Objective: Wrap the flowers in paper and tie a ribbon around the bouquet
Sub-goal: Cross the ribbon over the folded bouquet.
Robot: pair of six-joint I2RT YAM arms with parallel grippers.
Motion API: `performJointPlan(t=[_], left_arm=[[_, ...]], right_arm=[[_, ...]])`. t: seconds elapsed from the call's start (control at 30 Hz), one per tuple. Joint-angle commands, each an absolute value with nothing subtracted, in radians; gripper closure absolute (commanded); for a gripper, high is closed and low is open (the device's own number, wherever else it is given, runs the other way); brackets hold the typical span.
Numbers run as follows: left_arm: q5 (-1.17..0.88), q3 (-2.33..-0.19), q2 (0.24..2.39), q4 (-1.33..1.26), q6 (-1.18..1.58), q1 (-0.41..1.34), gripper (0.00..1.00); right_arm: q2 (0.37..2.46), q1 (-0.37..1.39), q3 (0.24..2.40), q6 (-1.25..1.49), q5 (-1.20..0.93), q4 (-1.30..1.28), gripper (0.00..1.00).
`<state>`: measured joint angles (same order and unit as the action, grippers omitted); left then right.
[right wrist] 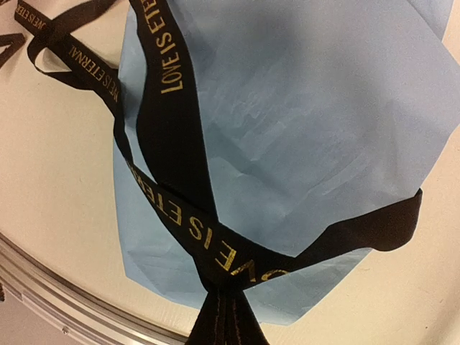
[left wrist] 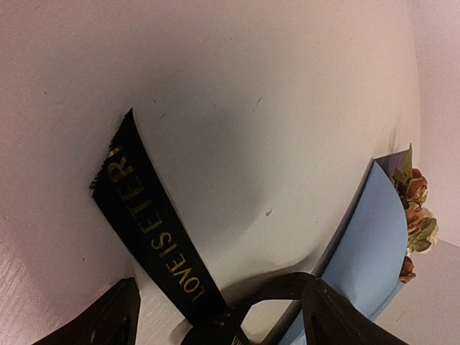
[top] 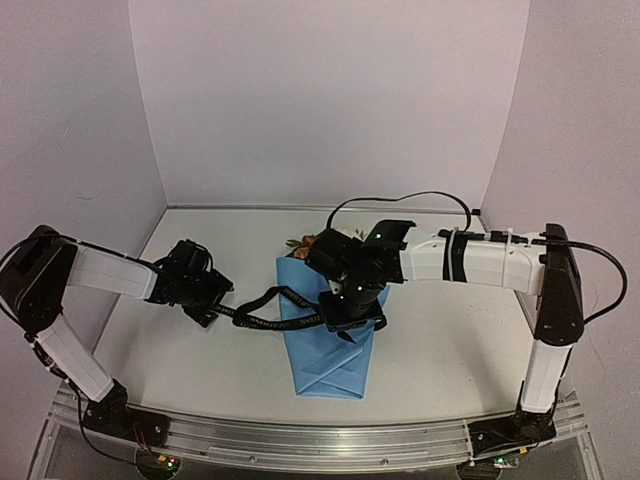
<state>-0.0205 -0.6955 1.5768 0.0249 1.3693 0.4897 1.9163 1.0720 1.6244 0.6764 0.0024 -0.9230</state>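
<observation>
The bouquet [top: 330, 350] lies mid-table as a light blue paper [right wrist: 302, 108] cone, its narrow end towards the arms. The flowers [top: 300, 243] peek from its far end, cream and orange with green leaves [left wrist: 415, 208]. A black ribbon [right wrist: 172, 144] with gold lettering crosses over the cone and trails left [top: 262, 305]. My right gripper [top: 352, 318] hovers over the cone's middle, shut on the ribbon's gathered strands [right wrist: 230, 316]. My left gripper [left wrist: 215, 327] sits to the cone's left, jaws wide apart, with a ribbon tail [left wrist: 154, 230] lying loose between them on the table.
An aluminium rail [top: 320, 440] runs along the near table edge. White walls close in the back and both sides. The right arm's black cable [top: 400, 197] loops above the bouquet's far end.
</observation>
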Motion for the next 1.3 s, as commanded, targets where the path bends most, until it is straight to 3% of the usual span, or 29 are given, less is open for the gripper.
performJointPlan(t=[0.0, 0.23, 0.47, 0.6, 0.93, 1.17, 1.27], left_arm=[[0.049, -0.827, 1.646, 0.132, 1.351, 0.492, 0.23], [0.113, -0.944, 1.732, 0.323, 1.251, 0.494, 0.38], [0.095, -0.938, 1.824, 0.304, 1.219, 0.493, 0.81], [0.104, -0.931, 1.823, 0.286, 1.205, 0.491, 0.98], [0.143, -0.898, 1.756, 0.261, 1.172, 0.446, 1.0], [0.154, -0.881, 1.724, 0.242, 1.155, 0.424, 1.0], [0.15, -0.872, 1.715, 0.234, 1.152, 0.414, 1.0]], right_arm=[[1.909, 1.062, 1.636, 0.638, -0.044, -0.939, 1.0], [1.948, 1.05, 1.649, 0.635, -0.078, -0.922, 1.0], [1.994, 1.046, 1.653, 0.641, -0.125, -0.912, 1.0], [2.009, 1.044, 1.634, 0.631, -0.107, -0.907, 0.95], [2.012, 1.048, 1.576, 0.612, -0.124, -0.879, 0.94], [2.024, 1.07, 1.577, 0.569, -0.11, -0.879, 0.85], [2.027, 1.078, 1.577, 0.552, -0.092, -0.887, 0.75]])
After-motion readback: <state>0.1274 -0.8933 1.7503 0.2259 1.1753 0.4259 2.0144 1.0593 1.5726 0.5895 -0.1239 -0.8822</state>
